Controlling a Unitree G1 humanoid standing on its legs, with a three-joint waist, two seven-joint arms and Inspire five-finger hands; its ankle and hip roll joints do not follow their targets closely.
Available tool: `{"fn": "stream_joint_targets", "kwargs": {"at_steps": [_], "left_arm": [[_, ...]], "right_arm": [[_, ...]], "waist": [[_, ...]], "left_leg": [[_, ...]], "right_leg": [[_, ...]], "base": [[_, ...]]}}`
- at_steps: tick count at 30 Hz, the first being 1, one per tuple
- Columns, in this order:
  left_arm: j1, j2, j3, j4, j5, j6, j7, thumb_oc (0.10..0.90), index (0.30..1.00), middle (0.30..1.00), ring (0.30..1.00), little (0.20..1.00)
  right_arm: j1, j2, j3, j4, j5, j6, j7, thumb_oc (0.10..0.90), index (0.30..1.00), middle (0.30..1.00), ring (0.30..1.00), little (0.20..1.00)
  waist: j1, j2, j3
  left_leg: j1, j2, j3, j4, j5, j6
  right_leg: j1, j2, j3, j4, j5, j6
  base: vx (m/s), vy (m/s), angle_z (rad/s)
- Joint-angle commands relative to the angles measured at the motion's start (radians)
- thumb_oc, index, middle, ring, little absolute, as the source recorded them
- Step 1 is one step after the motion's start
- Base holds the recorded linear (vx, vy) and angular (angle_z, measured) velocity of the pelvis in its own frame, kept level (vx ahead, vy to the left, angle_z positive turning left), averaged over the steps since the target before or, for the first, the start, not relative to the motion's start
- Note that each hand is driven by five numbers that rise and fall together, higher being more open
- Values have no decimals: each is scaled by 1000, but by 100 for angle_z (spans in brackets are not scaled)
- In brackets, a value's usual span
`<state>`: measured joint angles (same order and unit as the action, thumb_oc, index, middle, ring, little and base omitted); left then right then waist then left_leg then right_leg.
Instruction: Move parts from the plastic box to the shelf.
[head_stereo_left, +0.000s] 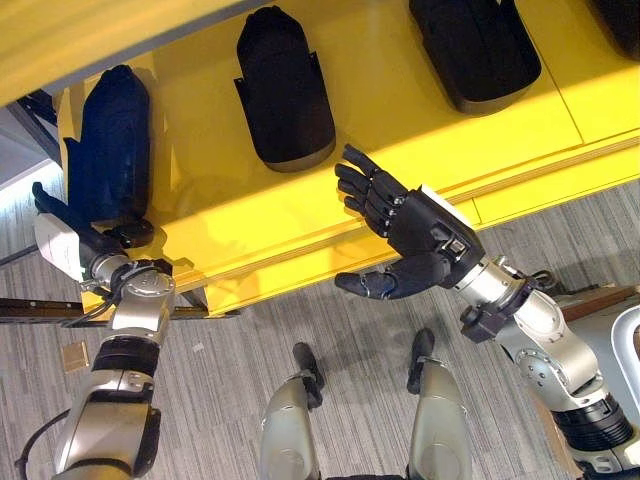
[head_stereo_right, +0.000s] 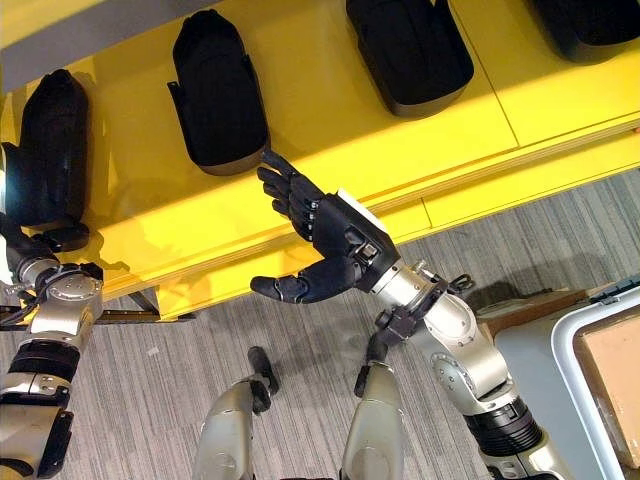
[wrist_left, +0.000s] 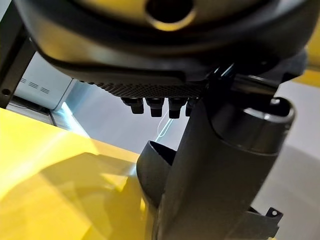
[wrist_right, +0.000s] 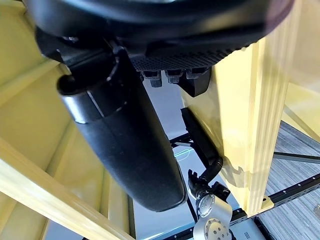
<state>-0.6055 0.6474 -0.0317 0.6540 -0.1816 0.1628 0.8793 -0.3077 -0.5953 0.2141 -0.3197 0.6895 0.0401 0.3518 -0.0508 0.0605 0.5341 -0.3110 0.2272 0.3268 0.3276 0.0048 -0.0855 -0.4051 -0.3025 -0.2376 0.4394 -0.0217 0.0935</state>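
Observation:
Several black moulded parts lie in a row on the yellow shelf (head_stereo_left: 400, 140): one at the far left (head_stereo_left: 115, 140), a second (head_stereo_left: 283, 90) and a third (head_stereo_left: 475, 50). My left hand (head_stereo_left: 70, 225) rests at the near end of the leftmost part, fingers straight along its left side and thumb (head_stereo_left: 130, 235) by its near edge. My right hand (head_stereo_left: 420, 235) hovers open over the shelf's front edge. Its fingers are spread just below the second part, holding nothing. The plastic box (head_stereo_right: 570, 350) stands at the lower right, behind my right arm.
A fourth black part (head_stereo_left: 620, 20) shows at the shelf's top right corner. An upper yellow shelf board (head_stereo_left: 90, 35) overhangs the back left. Grey striped floor (head_stereo_left: 230, 370) lies in front of the shelf, and a dark metal frame rail (head_stereo_left: 40, 308) runs below its left end.

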Motion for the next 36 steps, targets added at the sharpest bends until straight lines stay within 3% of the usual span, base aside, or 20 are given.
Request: {"fn": "stream_joint_targets", "kwargs": {"at_steps": [1,13,23,36], "left_arm": [[-45,174,99,-87,94,-73,44,900,1000,1000,1000,1000],[-6,104,59,-169,57,-84,-88,900,1000,1000,1000,1000],[10,82,24,-214,98,-86,-127,900,1000,1000,1000,1000],[60,29,33,-263,27,-114,-155,900,1000,1000,1000,1000]], "right_arm": [[-24,72,-60,-197,65,-124,47,900,1000,1000,1000,1000],[-22,79,-61,-204,58,-121,48,900,1000,1000,1000,1000],[-26,77,-55,-194,60,-126,44,900,1000,1000,1000,1000],[-31,88,-53,-195,43,-124,25,900,1000,1000,1000,1000]], "waist": [[-12,-53,-48],[-13,-56,-41],[-12,-62,-38],[-4,-63,-32]], "left_leg": [[-35,-35,-26,84,-24,29],[-34,-36,-22,78,-24,29],[-37,-32,-21,86,-25,29],[-40,-37,-25,90,-29,29]], "right_leg": [[88,54,-56,-53,-39,-8],[91,59,-60,-63,-37,-8],[90,60,-63,-63,-33,-10],[86,54,-68,-60,-32,-8]], "base": [[0,0,0],[0,0,0],[0,0,0],[0,0,0]]}}
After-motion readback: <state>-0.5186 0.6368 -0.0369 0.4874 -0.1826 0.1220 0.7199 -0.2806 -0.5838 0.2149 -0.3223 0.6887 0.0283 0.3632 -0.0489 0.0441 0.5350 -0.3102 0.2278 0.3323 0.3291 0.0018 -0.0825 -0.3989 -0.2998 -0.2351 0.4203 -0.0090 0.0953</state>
